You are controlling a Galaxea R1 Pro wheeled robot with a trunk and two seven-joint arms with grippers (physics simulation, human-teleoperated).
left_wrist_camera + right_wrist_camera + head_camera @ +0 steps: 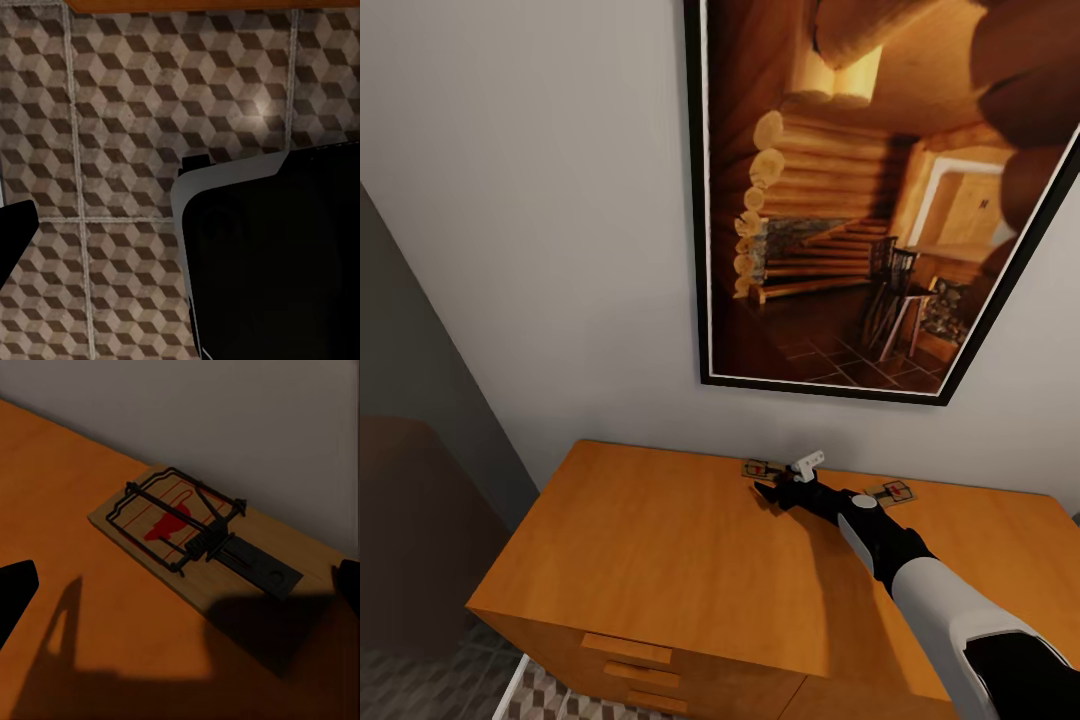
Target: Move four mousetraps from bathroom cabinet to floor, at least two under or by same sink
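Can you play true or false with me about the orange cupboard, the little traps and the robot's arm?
1. Two small brown wooden mousetraps, one and another, lie on the flat top of the orange-brown wooden cabinet. True.
2. The right gripper is holding a mousetrap up in the air. False: its jaws are spread apart with nothing between them, and the near trap lies flat on the wood.
3. A big framed picture of a log cabin room hangs on the wall above the cabinet. True.
4. The mousetraps sit at the cabinet's front edge, by the drawers. False: they sit at the back, close to the wall.
5. The left wrist view shows plain white floor. False: the floor tiles have a brown and beige cube pattern.
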